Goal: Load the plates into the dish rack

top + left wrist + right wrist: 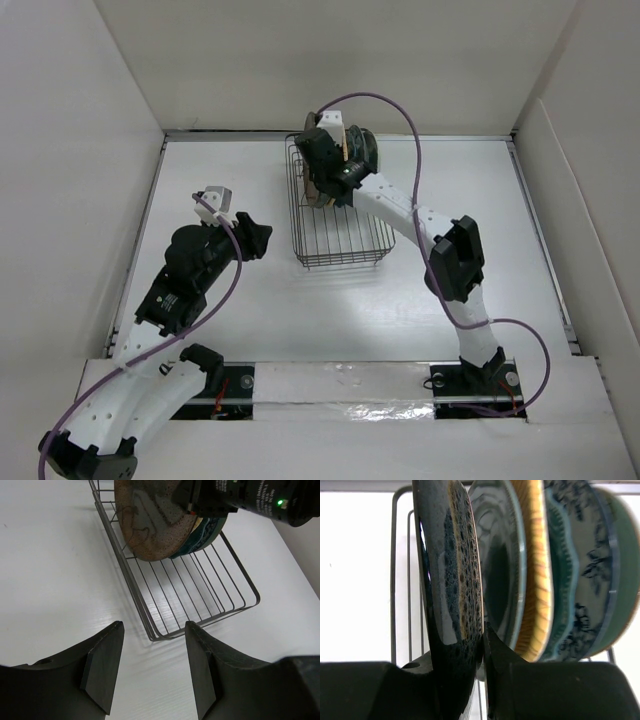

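Note:
The metal wire dish rack stands at the table's far middle; it also shows in the left wrist view. Several plates stand upright on edge at its far end. My right gripper is shut on the rim of the brown speckled plate, holding it upright in the rack as the front plate. Behind it stand the grey-teal plate, orange-tan plate, dark teal scalloped plate, blue floral plate and pale mint plate. My left gripper is open and empty, well above the table left of the rack's near end.
White walls enclose the table on the left, back and right. The right arm reaches diagonally over the table's right half to the rack. The near half of the rack holds no plates.

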`<action>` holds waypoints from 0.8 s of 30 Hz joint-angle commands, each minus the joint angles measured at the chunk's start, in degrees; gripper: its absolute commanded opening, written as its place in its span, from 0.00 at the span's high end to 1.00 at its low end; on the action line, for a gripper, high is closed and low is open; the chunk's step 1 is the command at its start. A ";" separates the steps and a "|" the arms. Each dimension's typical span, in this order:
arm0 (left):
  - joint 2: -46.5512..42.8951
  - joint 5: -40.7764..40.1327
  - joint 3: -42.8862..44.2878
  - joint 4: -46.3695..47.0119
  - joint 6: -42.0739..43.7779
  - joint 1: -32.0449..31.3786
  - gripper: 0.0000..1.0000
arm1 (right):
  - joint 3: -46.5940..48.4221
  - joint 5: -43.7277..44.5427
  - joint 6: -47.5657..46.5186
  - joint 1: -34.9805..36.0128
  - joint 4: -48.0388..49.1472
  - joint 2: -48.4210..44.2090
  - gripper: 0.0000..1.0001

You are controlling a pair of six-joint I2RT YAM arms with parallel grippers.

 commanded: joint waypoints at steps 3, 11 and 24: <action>-0.25 -1.49 1.56 1.06 0.65 -0.32 0.52 | 3.70 0.28 1.77 1.63 9.49 1.44 1.00; 0.36 -1.49 1.38 1.32 0.47 -0.32 0.48 | -0.07 0.19 3.18 2.16 10.55 -1.00 0.60; 0.02 -5.09 1.99 1.32 -0.67 2.14 0.47 | -27.03 -0.16 -3.04 2.16 20.47 -31.48 0.00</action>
